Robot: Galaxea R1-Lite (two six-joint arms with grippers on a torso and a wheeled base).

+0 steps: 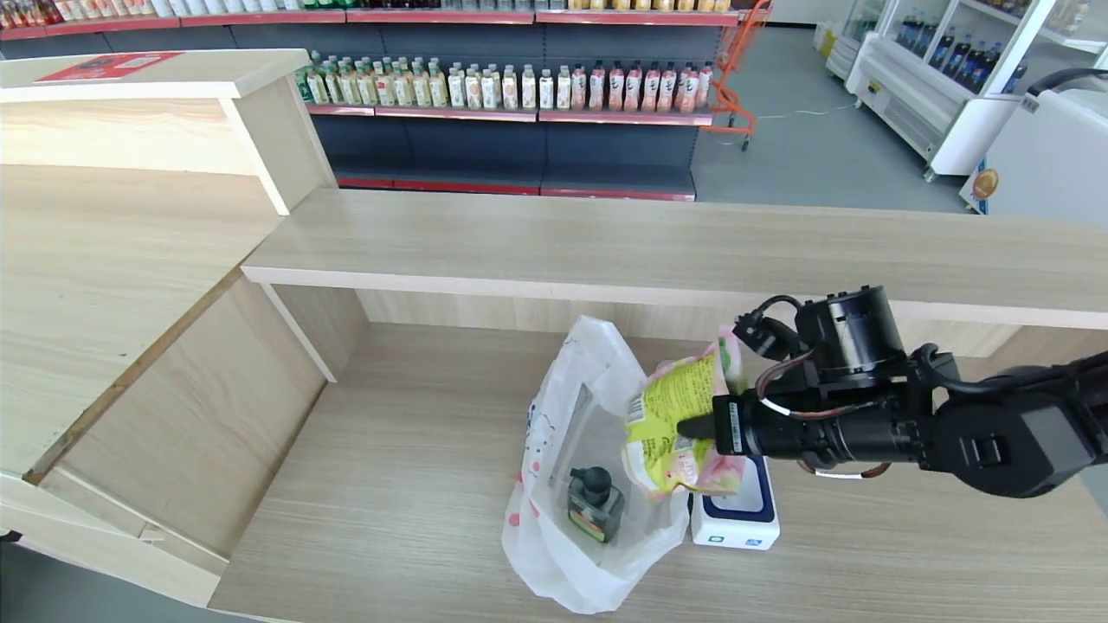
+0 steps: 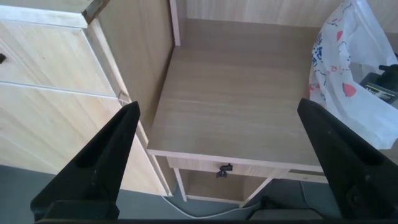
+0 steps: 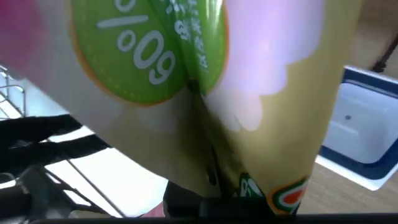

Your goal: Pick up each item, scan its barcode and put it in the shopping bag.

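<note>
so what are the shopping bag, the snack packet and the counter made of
Shopping bag: thin plastic film, white and half see-through, crumpled and slumping. Snack packet in the right pincer: glossy printed plastic pouch, maybe foil-lined; it shines and creases. Counter: matte pale wood grain, probably laminate board, though solid wood can't be ruled out.

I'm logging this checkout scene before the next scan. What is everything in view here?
shopping bag: one, translucent white, open on the counter.
pump bottle: one, dark, inside the bag.
scanner box: one, white and blue, beside the bag.
snack pouch: one, yellow-green and pink, over bag and scanner.
counter: one, light wood.
shelf bottles: many, green, white, pink, behind the counter.
right tool: one, black, shut on the snack pouch.
left tool: one, black, open, near the counter's front edge.
</note>
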